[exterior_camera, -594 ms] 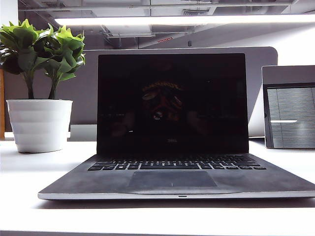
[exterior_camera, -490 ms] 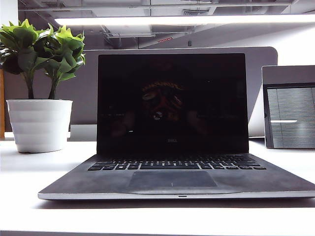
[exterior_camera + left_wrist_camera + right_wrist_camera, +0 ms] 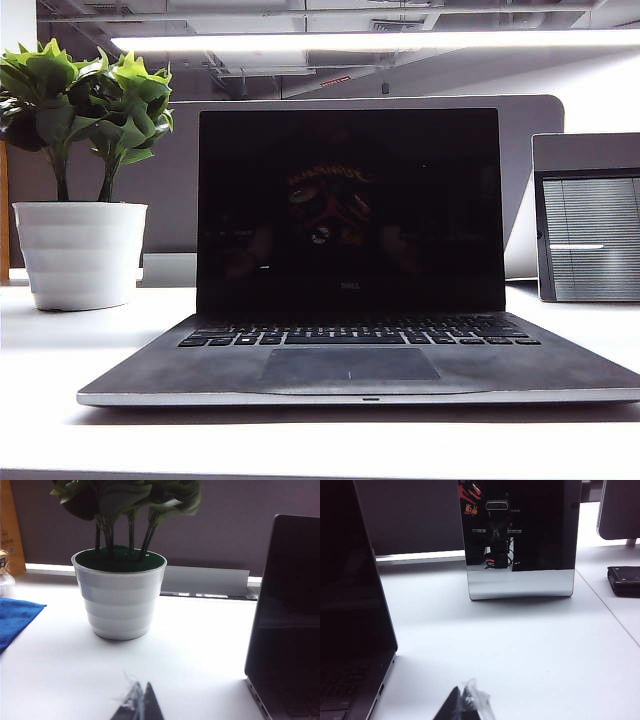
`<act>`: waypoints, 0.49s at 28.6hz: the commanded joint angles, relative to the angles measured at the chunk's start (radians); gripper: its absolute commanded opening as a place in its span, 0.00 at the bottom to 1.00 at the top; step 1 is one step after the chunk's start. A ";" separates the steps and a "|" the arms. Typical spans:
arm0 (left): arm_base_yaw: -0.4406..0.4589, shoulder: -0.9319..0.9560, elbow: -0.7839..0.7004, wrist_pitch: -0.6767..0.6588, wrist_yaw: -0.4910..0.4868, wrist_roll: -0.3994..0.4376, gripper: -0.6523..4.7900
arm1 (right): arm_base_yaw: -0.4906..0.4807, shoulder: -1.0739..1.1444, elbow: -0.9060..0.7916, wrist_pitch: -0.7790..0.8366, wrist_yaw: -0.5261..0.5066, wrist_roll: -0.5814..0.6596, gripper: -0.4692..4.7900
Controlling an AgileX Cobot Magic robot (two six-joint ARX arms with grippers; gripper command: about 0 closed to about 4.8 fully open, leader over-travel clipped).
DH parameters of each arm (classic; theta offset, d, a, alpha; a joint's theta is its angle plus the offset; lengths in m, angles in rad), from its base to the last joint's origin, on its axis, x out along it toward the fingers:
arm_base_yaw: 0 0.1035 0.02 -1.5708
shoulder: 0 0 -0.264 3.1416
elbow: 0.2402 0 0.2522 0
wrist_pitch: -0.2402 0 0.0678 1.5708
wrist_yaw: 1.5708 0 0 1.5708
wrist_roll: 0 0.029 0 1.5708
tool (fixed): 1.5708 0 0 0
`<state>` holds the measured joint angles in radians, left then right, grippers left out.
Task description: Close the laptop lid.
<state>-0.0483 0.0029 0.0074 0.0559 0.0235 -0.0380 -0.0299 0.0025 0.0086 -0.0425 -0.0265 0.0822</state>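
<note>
Exterior view: laptop lid (image 3: 350, 200) upright, fully open, centre of white table (image 3: 40, 400), long axis running left-right; no arm visible.
Left gripper (image 3: 138, 705): well above table on plant side, fingertips pressed together, holding nothing.
Left neighbours: white plant pot (image 3: 120, 597) straight ahead, lid edge (image 3: 290, 595) off to its inner side.
Right gripper (image 3: 465, 705): well above table on other side, tips together, holding nothing.
Right neighbours: grey framed panel (image 3: 520, 540) ahead, lid (image 3: 355, 580) off to its inner side.
Key relation: lid between both grippers, top edge well above both; neither clearly nearer.
Next move, as judged: rise behind top edge, push toward keyboard (image 3: 360, 332).
</note>
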 commanded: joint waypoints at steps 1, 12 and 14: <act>0.001 0.001 0.001 0.013 -0.010 0.004 0.11 | 0.002 0.000 -0.002 0.023 0.001 -0.001 0.08; 0.001 0.001 0.006 0.247 -0.104 -0.196 0.11 | 0.002 0.000 0.027 0.109 -0.042 0.056 0.08; 0.000 0.002 0.016 0.278 -0.113 -0.243 0.11 | 0.002 0.000 0.035 0.119 -0.041 0.066 0.08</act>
<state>-0.0483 0.0032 0.0109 0.2844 -0.0746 -0.2108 -0.0299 0.0029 0.0338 0.0479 -0.0662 0.1284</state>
